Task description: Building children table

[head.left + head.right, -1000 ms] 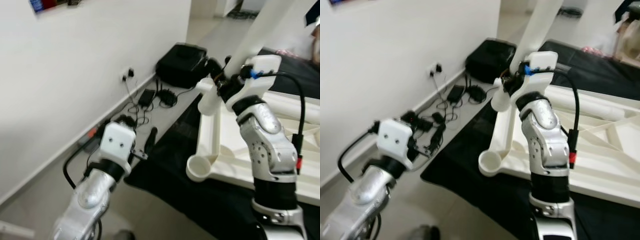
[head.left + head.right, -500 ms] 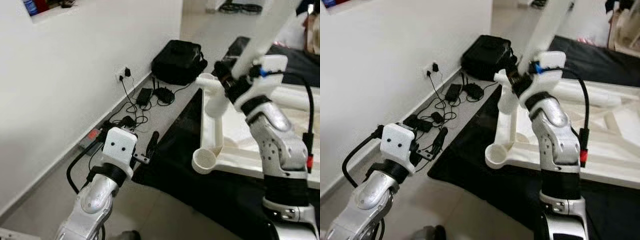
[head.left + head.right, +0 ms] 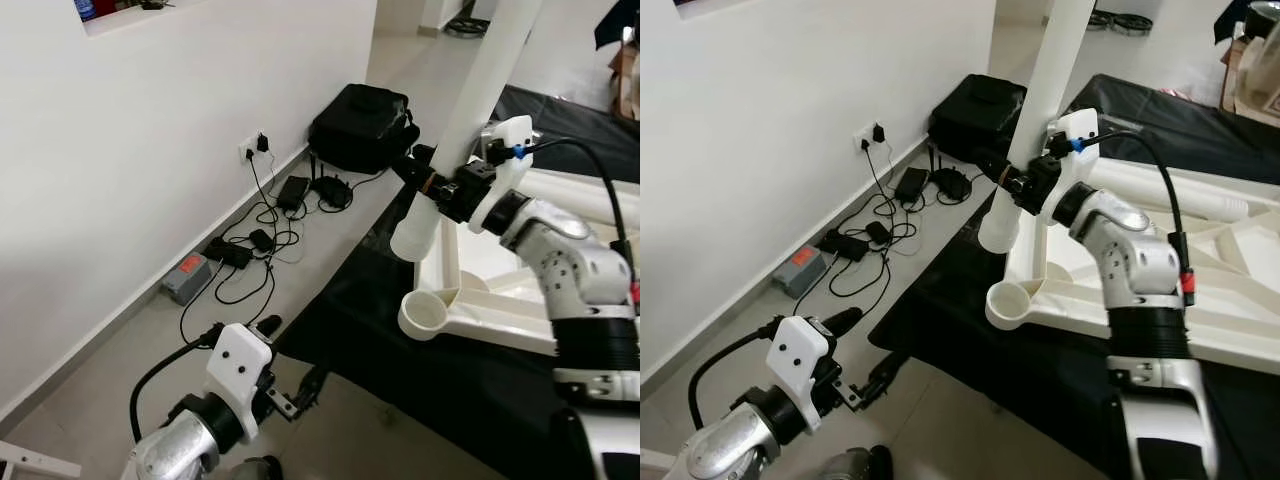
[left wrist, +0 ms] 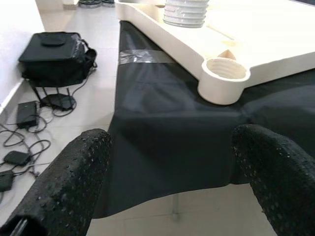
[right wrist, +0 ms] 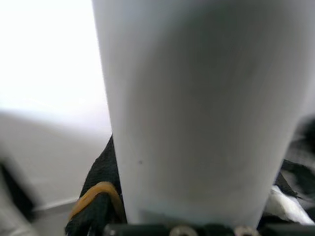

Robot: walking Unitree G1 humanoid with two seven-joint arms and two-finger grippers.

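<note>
The right pincer (image 3: 432, 184) grips the white table leg (image 3: 1038, 110) tilted above the upturned tabletop's corner socket (image 3: 425, 313), ready for seating, while the left pincer (image 4: 172, 162) hangs open, empty.

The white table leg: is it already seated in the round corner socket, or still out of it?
Out. The right gripper holds the table leg tilted, its lower end above the empty corner socket.

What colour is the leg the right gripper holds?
White; the table leg shows best in the right eye view.
</note>
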